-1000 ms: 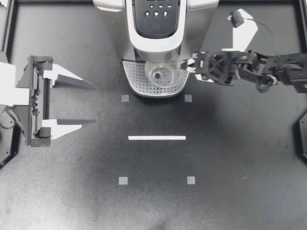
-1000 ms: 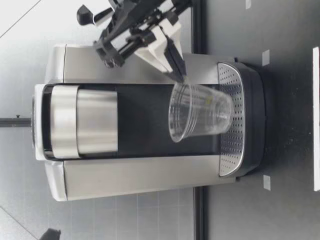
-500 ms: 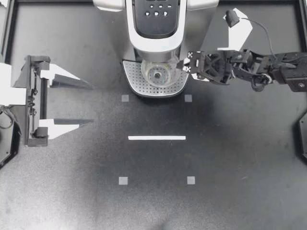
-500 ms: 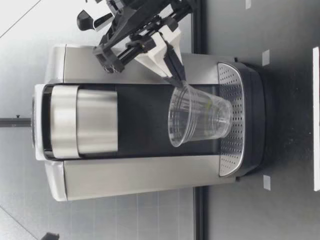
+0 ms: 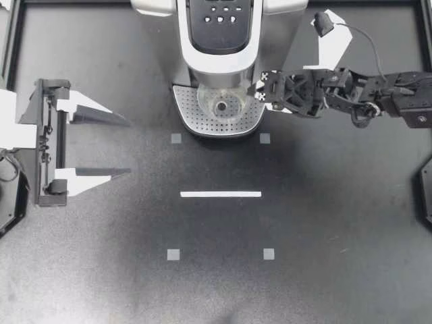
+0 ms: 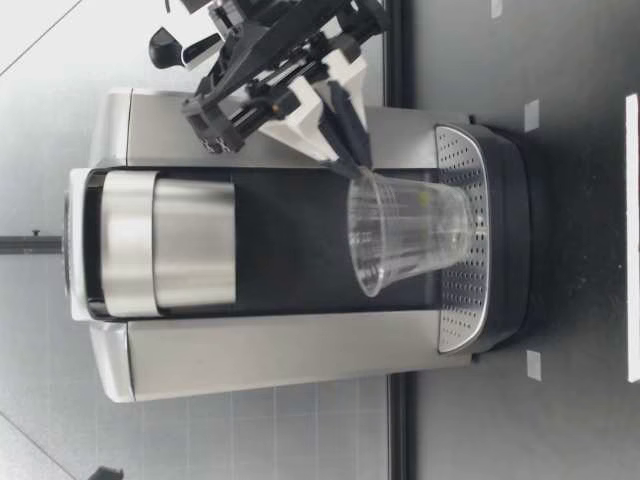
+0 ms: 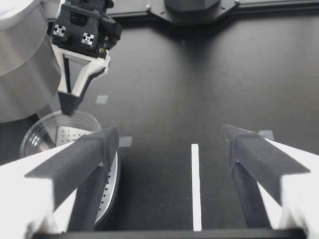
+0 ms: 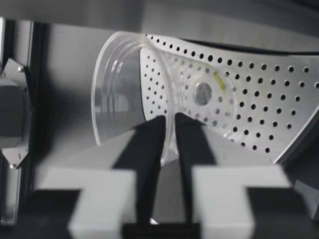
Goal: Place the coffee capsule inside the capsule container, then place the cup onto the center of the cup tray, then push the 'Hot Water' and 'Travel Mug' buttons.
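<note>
The black table (image 5: 324, 223) filled the top view. The coffee machine (image 5: 219, 40) stood at the upper middle of that frame, its front toward the open table so that either arm could get at it. Its perforated cup tray (image 5: 185, 111) jutted out just below the machine's head, above a white tape line (image 5: 221, 194) at mid-frame. My left gripper (image 5: 128, 147) sat at the middle left of the frame, well apart from the machine, with its fingers spread wide and holding nothing. I judged it was parked there so as not to crowd the tray.

The clear cup (image 5: 221, 104) was over the tray, near its centre and partly under the head. My right gripper (image 5: 256, 91) reached in from the right edge of the frame and was letting go of the cup's rim, with a finger (image 8: 147, 139) on each side of the thin wall. A rim grip from the side suited the low overhang, I judged.

In the low view the cup leaned a little, its base at the grille; I could not tell whether it sat flat. So the cup step looked nearly done, with the release already under way. No capsule showed in any view. The buttons (image 5: 220, 13), at the upper edge of the top view, had neither gripper near them.
</note>
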